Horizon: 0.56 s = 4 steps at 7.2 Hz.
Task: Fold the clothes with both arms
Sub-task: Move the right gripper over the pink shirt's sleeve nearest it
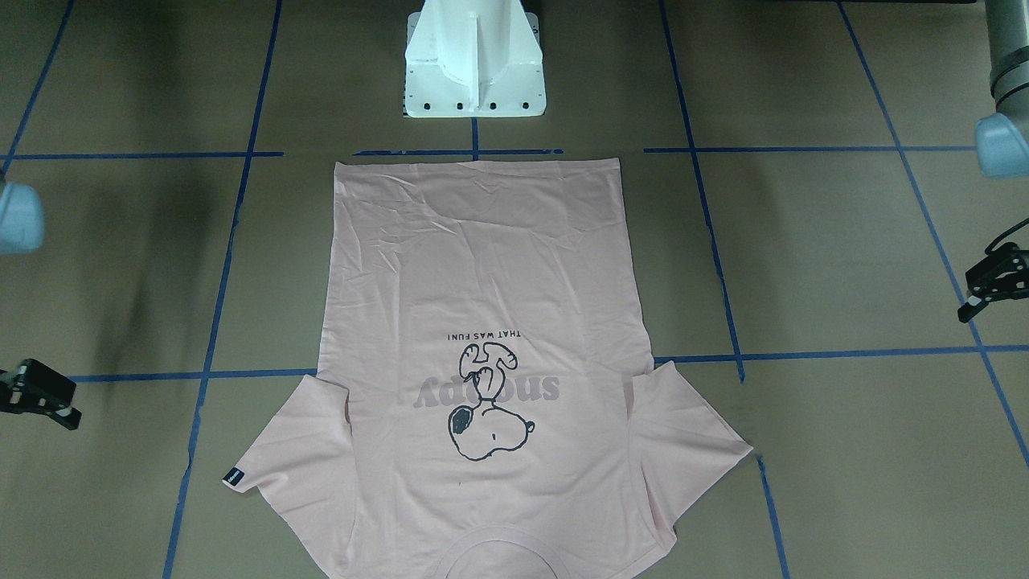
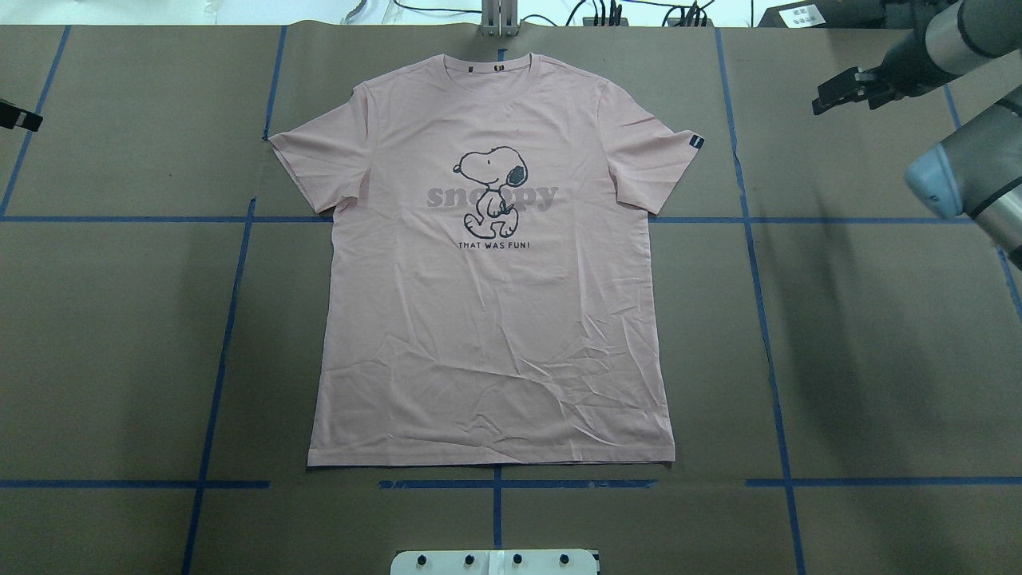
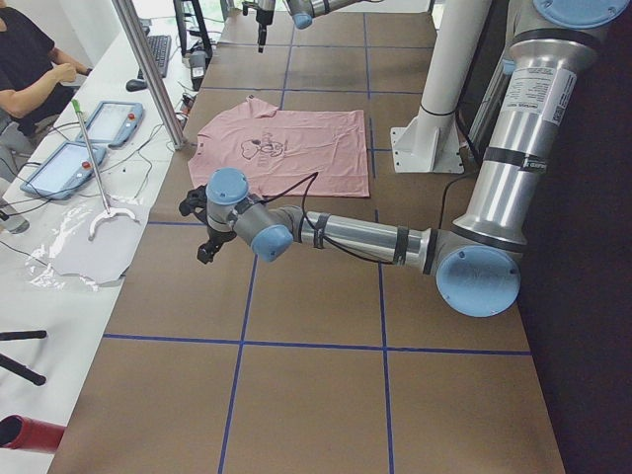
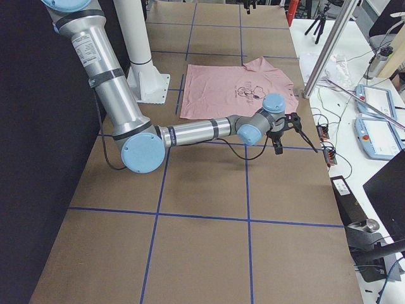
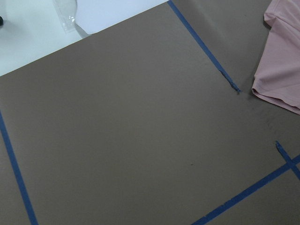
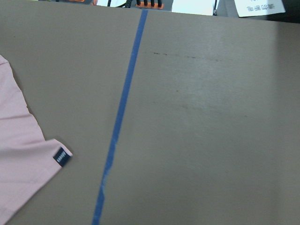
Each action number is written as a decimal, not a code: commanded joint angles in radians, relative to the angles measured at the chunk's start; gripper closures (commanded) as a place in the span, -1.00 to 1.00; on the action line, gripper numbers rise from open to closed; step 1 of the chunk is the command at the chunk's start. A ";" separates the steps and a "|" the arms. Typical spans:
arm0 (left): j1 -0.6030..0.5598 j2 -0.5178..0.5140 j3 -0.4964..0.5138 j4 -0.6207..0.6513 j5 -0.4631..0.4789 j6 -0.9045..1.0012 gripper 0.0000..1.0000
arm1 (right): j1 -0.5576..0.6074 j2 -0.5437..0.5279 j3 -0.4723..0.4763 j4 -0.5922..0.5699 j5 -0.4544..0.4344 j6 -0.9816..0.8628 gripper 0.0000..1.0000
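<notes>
Brown paper covers the table (image 2: pixel 120 343), gridded with blue tape (image 2: pixel 214 383). The pink T-shirt (image 2: pixel 495 335) lies flat and print-up at its centre in the overhead view, with the collar toward 12 o'clock and the hem toward 6 o'clock, just short of the white pedestal (image 1: pixel 474 80). Wide bare paper lies open on both long sides of the shirt, at 3 and 9 o'clock, and neither arm touches cloth. The right gripper (image 2: pixel 830 94) hangs off the tagged sleeve at about 2 o'clock, well apart from it, with its fingers spread. The left gripper (image 1: pixel 969 291) sits out at about 10 o'clock, cut off at the overhead view's edge, and the front-facing view shows its fingers apart and holding nothing. Only the wrist cameras bring the edges close. The right one shows the small black sleeve tag (image 6: pixel 61 156) beside a tape line, and the left one shows a sleeve hem lying loose near a torn tape end (image 5: pixel 230 83). Only the left side view shows a seated person (image 3: pixel 25 59), but both side views show two pendants (image 3: pixel 104 123) on the white bench beyond the collar edge.
</notes>
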 commanded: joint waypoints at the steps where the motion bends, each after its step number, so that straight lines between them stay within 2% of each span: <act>1: 0.040 -0.029 0.006 -0.002 0.060 -0.036 -1.00 | -0.107 0.151 -0.159 0.053 -0.067 0.055 -1.00; 2: 0.040 -0.042 0.000 -0.002 0.064 -0.046 -1.00 | -0.147 0.197 -0.204 0.055 -0.113 0.054 -1.00; 4: 0.040 -0.052 -0.003 -0.002 0.064 -0.096 -1.00 | -0.219 0.219 -0.267 0.096 -0.190 0.054 -0.96</act>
